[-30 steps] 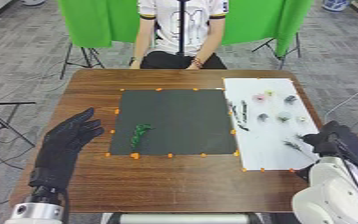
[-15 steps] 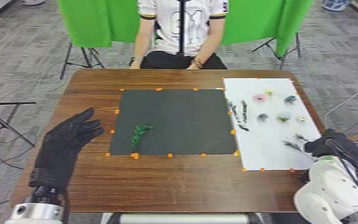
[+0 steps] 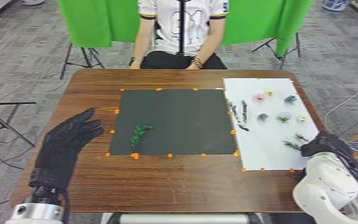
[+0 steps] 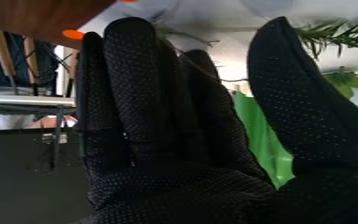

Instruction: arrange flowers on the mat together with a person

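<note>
Your right hand (image 3: 325,144) has shifted beside the leafy sprigs (image 3: 292,145) on the white sheet (image 3: 262,152), empty, fingers straight, thumb apart, likely to straddle a stem; one green sprig (image 3: 139,135) already decorates the dark mat (image 3: 180,117).

**You are in a robot lab**

You can tell by the green cloth (image 3: 85,22) hung up at the back, the thin black stands (image 3: 7,103) on grey carpet (image 3: 24,65), and the orange marks (image 3: 135,156) stuck on your brown table (image 3: 184,187).

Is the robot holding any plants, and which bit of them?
No, nothing is held. The right hand is open, its thumb apart from its fingers, and the left hand is open too.
</note>
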